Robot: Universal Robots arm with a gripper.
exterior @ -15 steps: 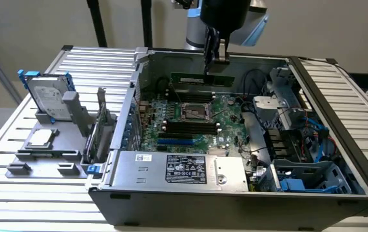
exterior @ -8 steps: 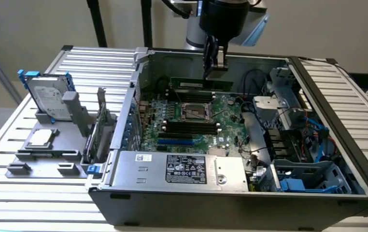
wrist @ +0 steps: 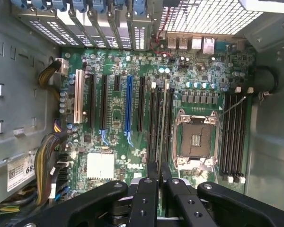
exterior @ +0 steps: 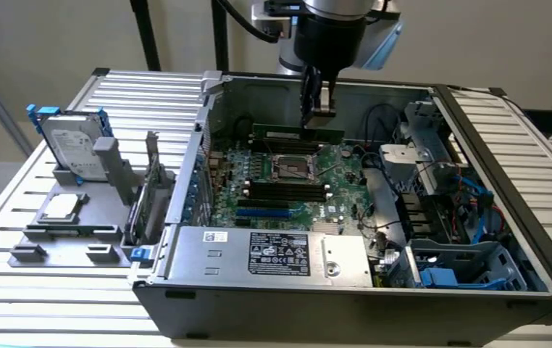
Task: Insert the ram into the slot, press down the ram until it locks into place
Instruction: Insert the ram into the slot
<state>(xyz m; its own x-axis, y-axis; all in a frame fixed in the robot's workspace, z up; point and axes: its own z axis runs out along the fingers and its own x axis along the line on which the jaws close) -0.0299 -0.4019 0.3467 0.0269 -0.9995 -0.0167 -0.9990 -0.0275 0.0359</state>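
- The arm reached down from the top of the exterior view, its wrist upright and the pincer pointing straight down into the open computer case.
- The pincer was drawn narrow and clamped on the ram, gripping its upper edge at about mid-length.
- In the wrist view the two black fingers pressed on either face of the stick, meeting at the pincer.
- The ram stood on its long edge and lay level, its green board reaching out to both sides of the fingers in the exterior view.
- In the wrist view the ram showed edge-on as a thin line. It ran along a bank of black slots, parallel to the slot, between the metal processor socket and the blue slot.
- It seemed to hang above the motherboard rather than sit seated. I could not tell whether its lower edge touched a slot.
- A second bank of black slots lay on the far side of the socket, well apart from the ram.
- The case sat on a ribbed metal tabletop.
- At the exterior view's left, outside the case, a hard drive stood upright in a grey holder.
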